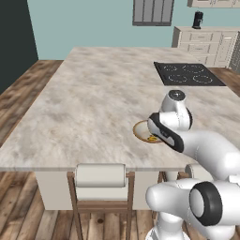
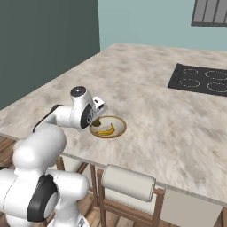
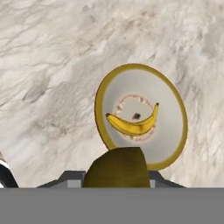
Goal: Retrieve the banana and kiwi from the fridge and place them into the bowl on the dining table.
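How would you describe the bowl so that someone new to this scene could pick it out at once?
Start at the large marble-patterned dining table with the black cooktop at its far end. On the near edge, just above a cream-cushioned chair, sits the bowl. It is shallow and round with a tan-gold rim and pale inside, and a yellow banana lies in it.

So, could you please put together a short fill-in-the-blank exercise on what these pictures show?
1. The banana lies inside the ____.
2. The end effector is shut on the ____.
3. The bowl rests on the dining table, near the edge that has a ____ tucked under it.
4. The black cooktop is set into the ____.

Missing words: bowl; kiwi; chair; dining table
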Available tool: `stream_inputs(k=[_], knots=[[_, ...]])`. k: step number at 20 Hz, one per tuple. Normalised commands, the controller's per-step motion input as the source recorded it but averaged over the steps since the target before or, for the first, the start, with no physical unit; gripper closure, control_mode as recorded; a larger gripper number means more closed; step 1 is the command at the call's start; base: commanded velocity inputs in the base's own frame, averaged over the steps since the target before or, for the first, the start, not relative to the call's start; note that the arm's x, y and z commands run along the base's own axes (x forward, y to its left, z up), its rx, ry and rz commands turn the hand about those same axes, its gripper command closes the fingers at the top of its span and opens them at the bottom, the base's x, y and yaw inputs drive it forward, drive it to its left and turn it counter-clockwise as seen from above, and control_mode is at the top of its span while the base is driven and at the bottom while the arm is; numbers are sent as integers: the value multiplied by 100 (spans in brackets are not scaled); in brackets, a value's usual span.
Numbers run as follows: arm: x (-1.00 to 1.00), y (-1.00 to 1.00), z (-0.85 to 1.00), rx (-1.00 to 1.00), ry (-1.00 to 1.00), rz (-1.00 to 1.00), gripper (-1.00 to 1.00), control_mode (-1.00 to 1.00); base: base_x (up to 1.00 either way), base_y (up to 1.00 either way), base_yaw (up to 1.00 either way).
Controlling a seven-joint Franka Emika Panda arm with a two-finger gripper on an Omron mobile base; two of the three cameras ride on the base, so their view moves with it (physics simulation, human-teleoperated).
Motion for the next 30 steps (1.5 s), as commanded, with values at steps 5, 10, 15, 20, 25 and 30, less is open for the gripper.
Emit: stream_inputs(k=[5, 10, 15, 20, 25, 30], knots=[[49, -4, -21, 0, -2, 0, 100, -100, 0, 0, 0], [58, 0, -15, 0, 0, 0, 100, -100, 0, 0, 0], [59, -7, -13, 0, 0, -2, 100, -100, 0, 0, 0], [29, -18, -20, 0, 3, -5, -100, -100, 0, 0, 0], [7, -15, -26, 0, 8, -7, -100, -100, 0, 0, 0], [20, -4, -18, 0, 6, -5, -100, -100, 0, 0, 0]])
